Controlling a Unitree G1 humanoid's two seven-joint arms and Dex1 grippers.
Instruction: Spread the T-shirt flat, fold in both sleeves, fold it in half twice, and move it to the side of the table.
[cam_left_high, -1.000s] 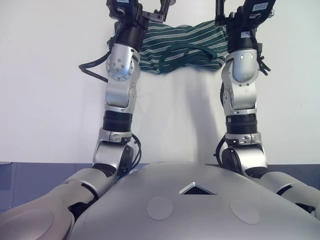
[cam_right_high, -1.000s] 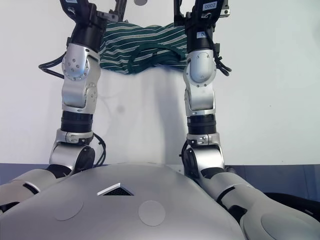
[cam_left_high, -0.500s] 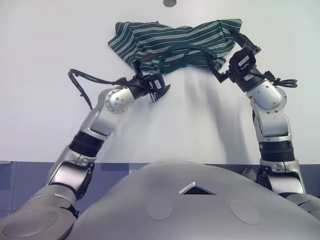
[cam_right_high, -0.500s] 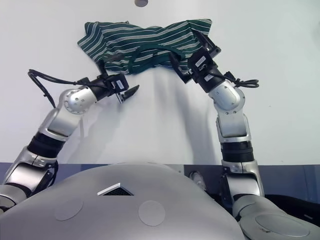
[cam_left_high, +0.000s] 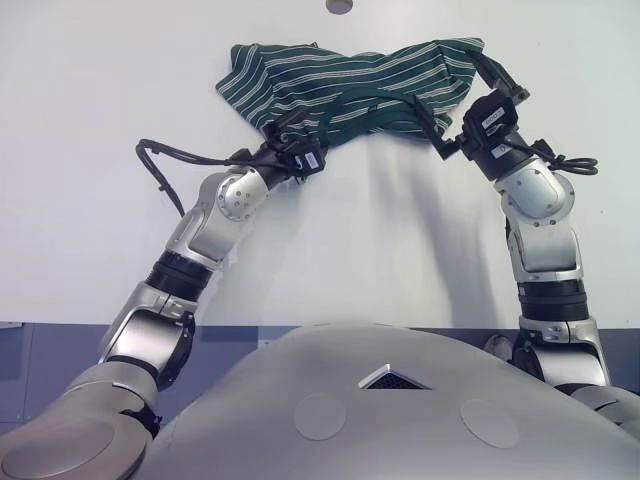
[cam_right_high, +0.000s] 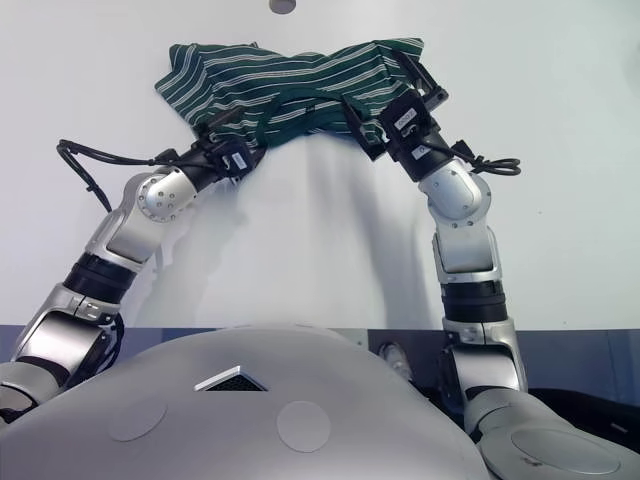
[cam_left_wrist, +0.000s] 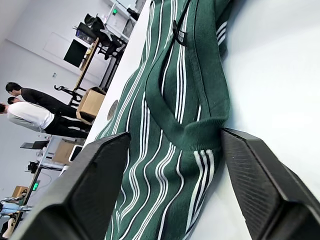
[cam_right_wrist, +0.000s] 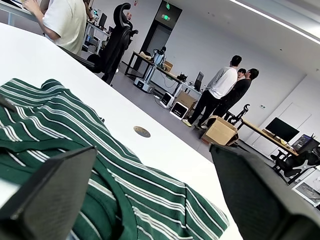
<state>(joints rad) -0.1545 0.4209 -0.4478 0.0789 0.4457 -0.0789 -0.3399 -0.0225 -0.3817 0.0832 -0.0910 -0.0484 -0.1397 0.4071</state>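
Lying beyond crumpled T-shirt: round grommet

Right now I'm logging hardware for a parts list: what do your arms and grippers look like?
The left arm and right arm are silver shells with round joint caps and black bands. The left gripper and right gripper are black, with ribbed pads. Black cables loop off each wrist, and a white label sits behind the right gripper.

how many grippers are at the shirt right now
2. The left gripper is at the T-shirt's near edge, toward its left end, open with the edge between its fingers. The right gripper is at its right end, also open.
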